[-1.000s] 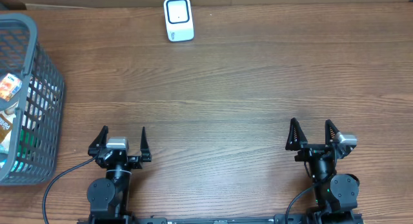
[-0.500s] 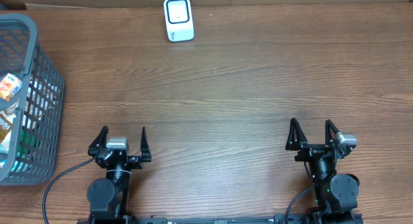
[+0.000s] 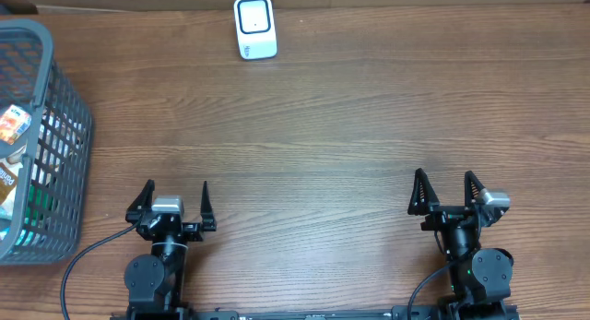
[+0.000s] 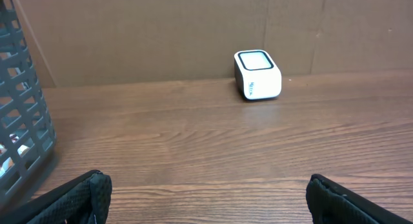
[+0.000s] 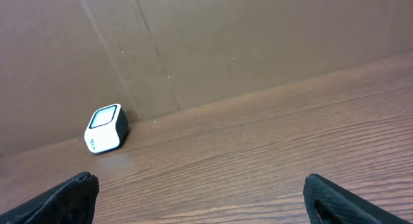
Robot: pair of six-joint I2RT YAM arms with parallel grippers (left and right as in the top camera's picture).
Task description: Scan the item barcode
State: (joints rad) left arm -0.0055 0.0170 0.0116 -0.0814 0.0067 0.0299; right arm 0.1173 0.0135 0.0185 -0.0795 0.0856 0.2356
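The left claw and right claw gape empty — the items lie in the basket forward-left of the nearer left claw, scanner beyond.

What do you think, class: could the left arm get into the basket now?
Probably yes: the left gripper is open and empty, and only bare table lies between it and the open-topped basket.

White scanner, grey lattice basket, brown wood-grain table.
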